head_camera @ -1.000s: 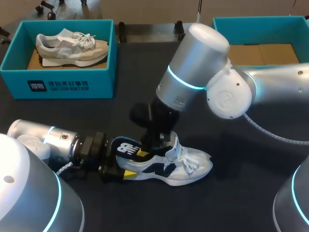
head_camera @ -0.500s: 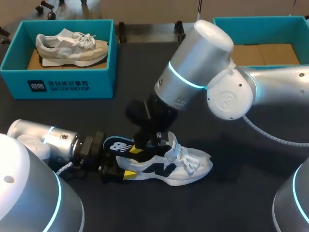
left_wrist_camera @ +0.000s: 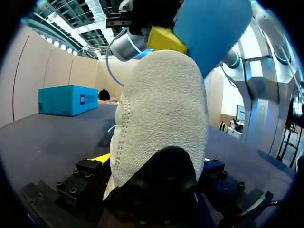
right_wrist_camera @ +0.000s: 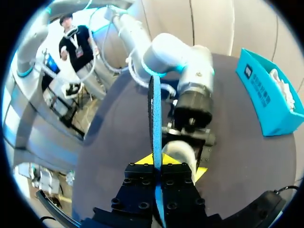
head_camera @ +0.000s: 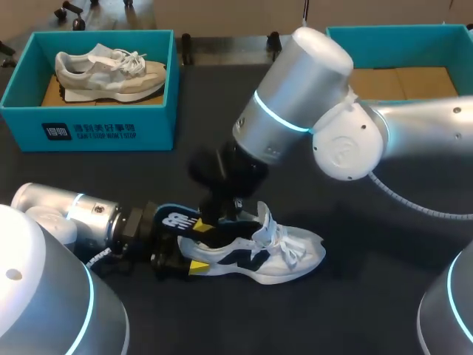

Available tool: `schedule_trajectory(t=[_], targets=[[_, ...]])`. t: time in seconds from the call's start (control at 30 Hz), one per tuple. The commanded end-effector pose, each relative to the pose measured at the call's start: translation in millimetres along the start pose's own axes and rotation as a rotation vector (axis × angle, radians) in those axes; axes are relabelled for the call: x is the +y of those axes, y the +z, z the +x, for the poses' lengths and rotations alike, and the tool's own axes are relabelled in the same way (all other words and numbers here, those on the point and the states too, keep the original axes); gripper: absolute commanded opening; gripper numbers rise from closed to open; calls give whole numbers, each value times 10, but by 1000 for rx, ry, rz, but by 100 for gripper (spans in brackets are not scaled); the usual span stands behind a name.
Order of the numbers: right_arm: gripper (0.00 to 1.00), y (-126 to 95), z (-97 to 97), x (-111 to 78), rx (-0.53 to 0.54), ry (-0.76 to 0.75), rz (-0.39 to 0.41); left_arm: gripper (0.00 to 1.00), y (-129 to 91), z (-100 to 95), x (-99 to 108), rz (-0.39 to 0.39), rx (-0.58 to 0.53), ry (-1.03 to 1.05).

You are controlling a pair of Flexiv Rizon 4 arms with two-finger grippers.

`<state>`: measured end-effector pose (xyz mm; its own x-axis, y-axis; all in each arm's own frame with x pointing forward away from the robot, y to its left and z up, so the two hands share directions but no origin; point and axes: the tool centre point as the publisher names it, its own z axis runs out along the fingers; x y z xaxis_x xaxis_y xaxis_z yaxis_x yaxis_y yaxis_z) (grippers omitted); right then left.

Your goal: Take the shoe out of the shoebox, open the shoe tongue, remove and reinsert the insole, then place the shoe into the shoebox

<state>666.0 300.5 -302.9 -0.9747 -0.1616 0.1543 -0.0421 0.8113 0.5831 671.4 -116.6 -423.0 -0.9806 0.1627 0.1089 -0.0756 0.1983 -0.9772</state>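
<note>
White shoe [head_camera: 259, 255] lies on my tabletop [head_camera: 355, 310], long axis running 9 to 3 o'clock, toe at 3. My left end effector [head_camera: 186, 256] clamps its heel from both sides. My right end effector [head_camera: 211, 222] pinches the blue insole [head_camera: 176, 220], which sticks out toward 10 o'clock.

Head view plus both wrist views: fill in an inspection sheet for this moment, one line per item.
Surface: dark table.
Job's things: white shoe on the table; insole sticks up out of its heel end; right shoebox shows cardboard inside.
Clutter: left shoebox with a beige shoe inside.
Grippers: left gripper shut on the shoe's heel; right gripper shut on the insole.
Cables: grey cable under the right arm; thin cable by the left wrist.
Surroundings: walls and a person.
</note>
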Motion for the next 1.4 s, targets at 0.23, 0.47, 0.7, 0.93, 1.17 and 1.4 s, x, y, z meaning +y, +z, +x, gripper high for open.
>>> schedule_trajectory(t=[0.23, 0.47, 0.7, 0.93, 1.17, 1.4], targets=[[0, -56, -231, 561, -8, -90, -87, 0, 3, 3, 15, 1, -2, 0], [0, -359, -234, 878, -30, -100, -171, 0, 3, 3, 15, 1, -2, 0], [0, -505, -207, 925, -37, -42, -232, 0, 3, 3, 15, 1, -2, 0], [0, -505, -207, 925, -37, -42, -232, 0, 3, 3, 15, 1, -2, 0], [0, -583, -156, 914, -80, -66, -308, 0, 3, 3, 15, 1, -2, 0], [0, -1043, 113, 911, -145, -139, -409, 0, 3, 3, 15, 1, -2, 0]])
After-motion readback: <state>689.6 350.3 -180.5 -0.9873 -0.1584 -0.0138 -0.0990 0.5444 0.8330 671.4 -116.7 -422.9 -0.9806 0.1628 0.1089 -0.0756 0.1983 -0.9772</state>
